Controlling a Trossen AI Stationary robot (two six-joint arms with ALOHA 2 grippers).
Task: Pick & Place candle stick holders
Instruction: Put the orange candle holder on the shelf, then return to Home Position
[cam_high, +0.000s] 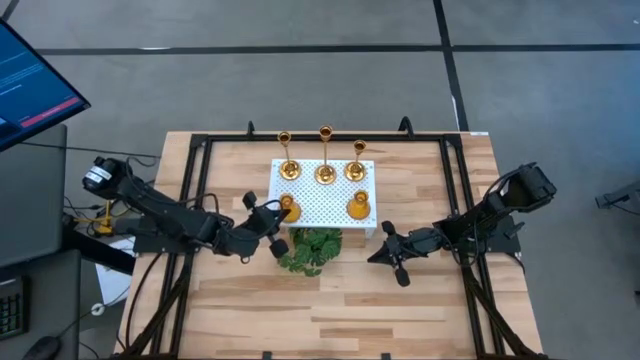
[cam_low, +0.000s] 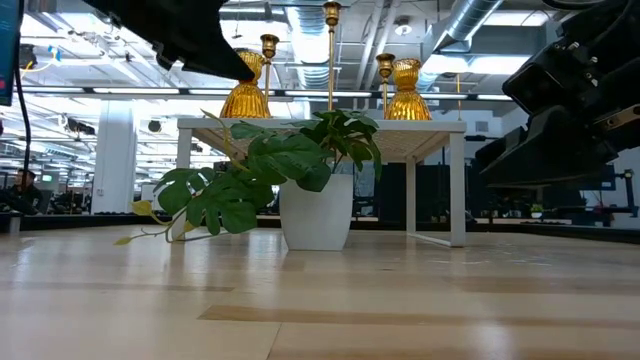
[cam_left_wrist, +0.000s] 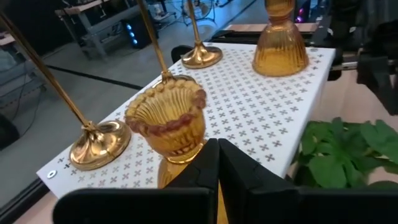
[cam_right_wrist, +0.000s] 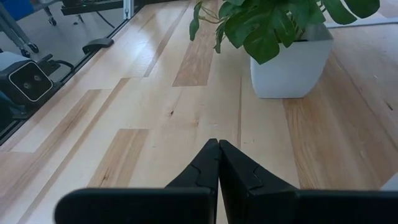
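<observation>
From above, the five candle holders stand on the white platform (cam_high: 322, 193) at the middle of the table (cam_high: 420, 310): three tall holders (cam_high: 325, 160) along the back, one short holder (cam_high: 359, 205) at the front right, the other short holder (cam_high: 289, 207) at the front left, with the left gripper (cam_high: 272, 228) just beside it and the right gripper (cam_high: 392, 256) waiting over bare wood, well apart. At table height the two short holders sit at the platform's front edge above the potted plant (cam_low: 300, 180), so a sideways nudge could probably tip one off onto the leaves. The left wrist camera shows its jaws pressed together, right against that holder's lower body; pushing on like this would likely shove or topple it into the thin stem behind. The right wrist camera shows its jaws pressed together too, empty.
</observation>
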